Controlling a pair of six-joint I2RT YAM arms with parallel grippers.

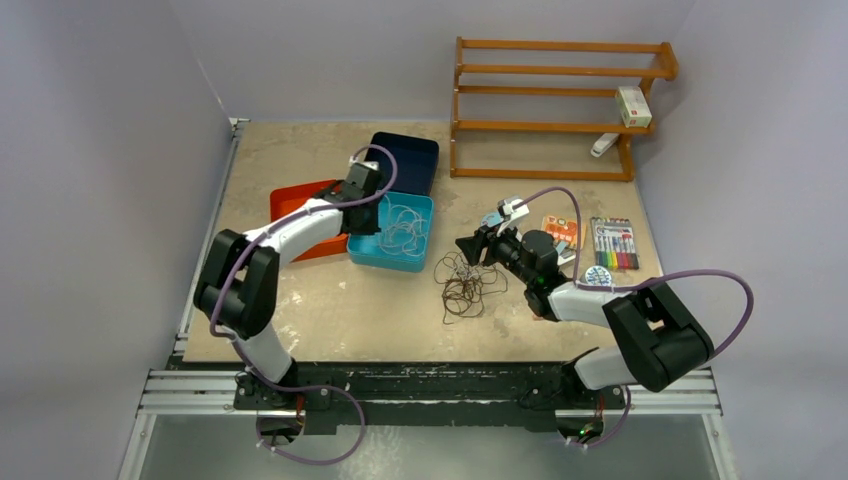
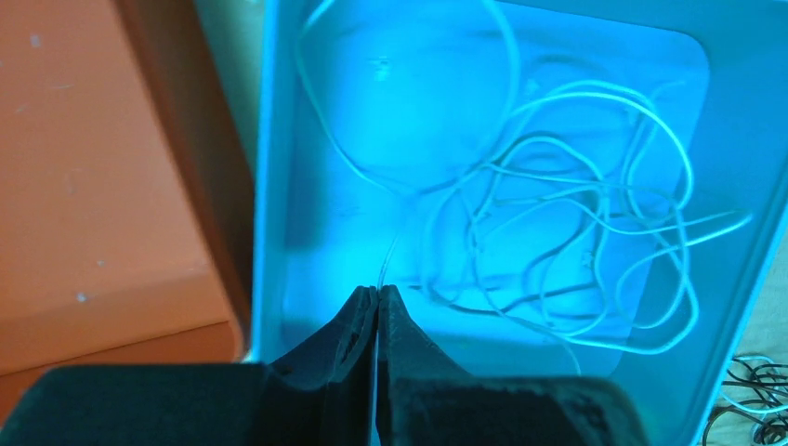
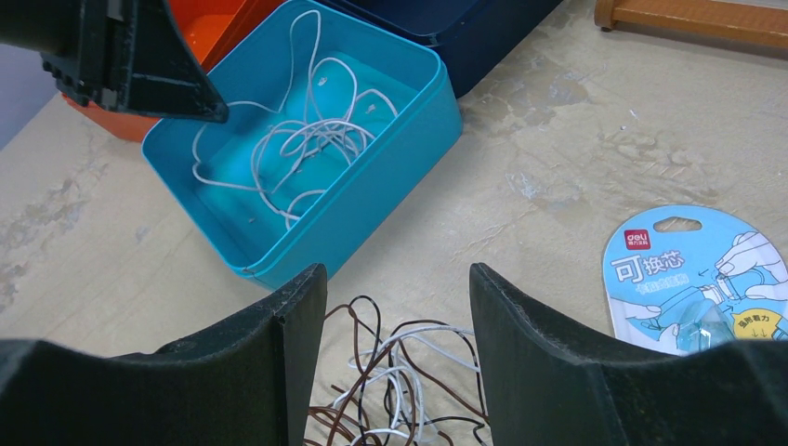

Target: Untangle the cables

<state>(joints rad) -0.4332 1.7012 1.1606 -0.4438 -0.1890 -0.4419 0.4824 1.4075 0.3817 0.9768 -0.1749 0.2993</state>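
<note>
Loose white cables (image 2: 558, 214) lie coiled inside a teal box (image 2: 269, 186). My left gripper (image 2: 377, 293) hangs over the box's left side, shut on one thin white strand that rises from between its tips. In the top view this left gripper (image 1: 372, 203) is at the left end of the teal box (image 1: 392, 262). A tangle of brown, black and white cables (image 1: 465, 285) lies on the table in front of the box. My right gripper (image 3: 398, 274) stands open just above that tangle (image 3: 409, 372), which lies below its fingers, untouched.
An orange tray (image 1: 295, 200) and a dark blue box (image 1: 410, 160) adjoin the teal box. A wooden rack (image 1: 555, 105) stands at the back right. A marker set (image 1: 613, 243) and a blue blister pack (image 3: 697, 279) lie to the right of my right gripper.
</note>
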